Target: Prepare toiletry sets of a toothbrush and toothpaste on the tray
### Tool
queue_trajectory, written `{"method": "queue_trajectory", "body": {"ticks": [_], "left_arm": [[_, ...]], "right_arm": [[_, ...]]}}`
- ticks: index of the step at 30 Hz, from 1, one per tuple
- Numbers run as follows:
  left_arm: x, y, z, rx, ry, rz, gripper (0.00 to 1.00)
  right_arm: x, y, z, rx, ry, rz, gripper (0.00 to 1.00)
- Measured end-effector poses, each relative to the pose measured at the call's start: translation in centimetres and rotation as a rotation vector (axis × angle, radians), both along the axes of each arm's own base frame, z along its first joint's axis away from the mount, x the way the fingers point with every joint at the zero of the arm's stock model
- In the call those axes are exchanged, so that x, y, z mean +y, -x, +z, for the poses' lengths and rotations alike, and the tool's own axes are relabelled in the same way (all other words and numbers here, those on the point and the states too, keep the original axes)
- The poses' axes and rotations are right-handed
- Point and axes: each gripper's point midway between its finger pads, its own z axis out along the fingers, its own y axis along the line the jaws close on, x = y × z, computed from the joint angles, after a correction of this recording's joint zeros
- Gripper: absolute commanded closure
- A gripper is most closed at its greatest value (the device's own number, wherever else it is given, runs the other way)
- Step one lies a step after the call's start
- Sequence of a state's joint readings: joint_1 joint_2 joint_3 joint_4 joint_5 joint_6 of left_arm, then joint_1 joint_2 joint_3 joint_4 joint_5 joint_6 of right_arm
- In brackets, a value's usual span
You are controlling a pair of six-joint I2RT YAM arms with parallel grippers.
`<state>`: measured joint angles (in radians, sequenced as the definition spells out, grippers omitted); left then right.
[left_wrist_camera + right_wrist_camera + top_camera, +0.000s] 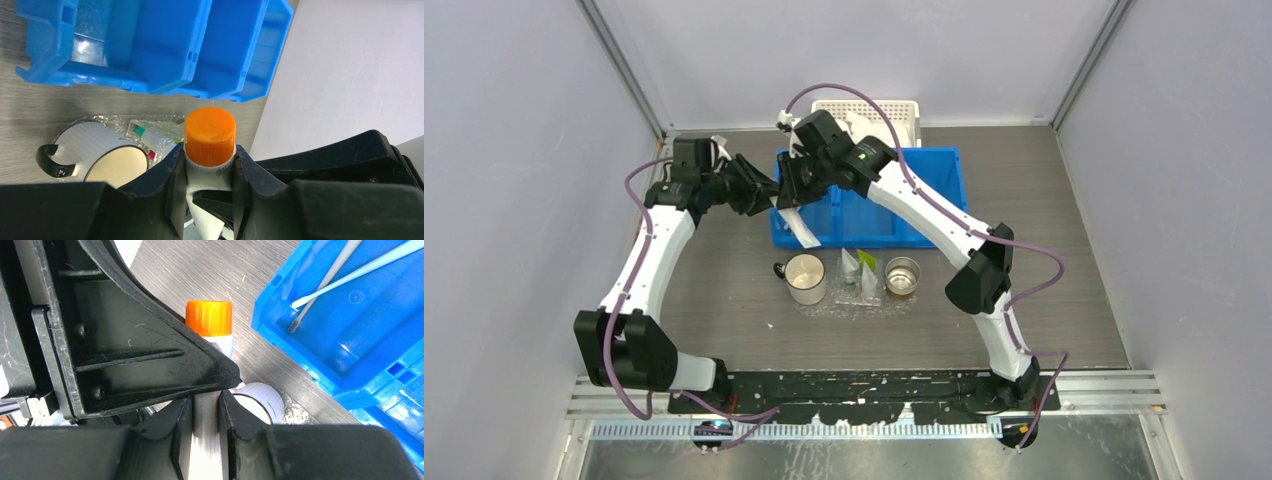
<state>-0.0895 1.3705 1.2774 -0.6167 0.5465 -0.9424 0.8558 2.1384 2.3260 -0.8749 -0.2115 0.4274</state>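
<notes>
While the two arms meet above the left end of a blue three-compartment plastic bin (924,190), the left gripper (209,161) is clamped on the neck of a white, orange-capped toothpaste tube (210,131), with the cap standing just clear of its fingertips. The right gripper (205,407) is closed tight on the flat white body of the same tube, further from the cap. In the top view the tube's flat tail hangs at a slant beneath both grippers, held above the surface and crossing the bin's near left corner. Just beyond the right gripper, inside a bin compartment, lie slim white plastic toothbrushes (350,277), one showing its bristled head. Ahead of the left gripper's fingertips sits the flat clear plastic tray (95,119), faintly glinting. It carries a white mug with a black handle (97,152), a small green-capped tube (152,137) and, seen from above, a small metal cup (902,277). Behind both grippers, against the back wall, stands a white perforated basket (879,110). Everything rests on a grey wood-grain tabletop (724,290), enclosed by plain pale lilac-grey walls (514,150). Ribbed aluminium rails (1104,390) run along the near edge by the arm bases.
</notes>
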Motion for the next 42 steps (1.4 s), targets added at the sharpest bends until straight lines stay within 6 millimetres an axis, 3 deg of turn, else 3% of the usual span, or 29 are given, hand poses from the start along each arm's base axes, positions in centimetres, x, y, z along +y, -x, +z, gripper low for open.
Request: {"method": "queue_trajectory", "body": {"ticks": [3,5,9,11,14,17,21,27,31,35,42], "left_arm": [[0.1,-0.1,-0.3,0.006,-0.006,0.007,0.86],[0.1,-0.1,-0.4,0.008,-0.006,0.008,0.88],[0.1,-0.2,-0.4,0.008,-0.008,0.008,0.92],[0.1,-0.2,-0.6,0.010,-0.011,0.007,0.93],[0.1,-0.3,-1.0,0.022,-0.013,0.003,0.93],[-0.3,-0.3,-1.3,0.044,-0.012,-0.011,0.93],[-0.5,-0.9,-0.8,0.058,-0.018,-0.024,0.96],[-0.6,-1.9,2.2,0.054,-0.035,-0.052,0.96],[-1.5,-2.1,3.8,0.057,0.013,-0.097,0.97],[-2.5,-1.5,3.0,0.135,0.094,-0.126,0.98],[-3.4,-0.3,1.5,0.250,0.187,-0.136,0.98]], "right_arm": [[0.1,0.0,-0.2,0.004,0.001,0.001,0.72],[0.2,0.0,-0.3,0.006,0.002,0.001,0.71],[0.2,0.0,-0.3,0.006,0.003,0.003,0.51],[0.1,0.0,-0.4,0.003,0.006,0.006,0.37],[-0.2,0.1,-0.7,-0.004,0.017,0.008,0.30],[-1.4,0.8,-0.8,-0.019,0.037,0.014,0.28],[-4.4,2.4,0.8,-0.095,0.044,0.019,0.26],[-9.7,6.9,6.5,-0.392,0.009,0.044,0.26],[-10.2,11.2,8.2,-0.629,0.033,0.113,0.29],[-9.2,14.6,7.2,-0.836,0.129,0.189,0.30],[-9.1,13.3,3.8,-1.049,0.372,0.139,0.30]]}}
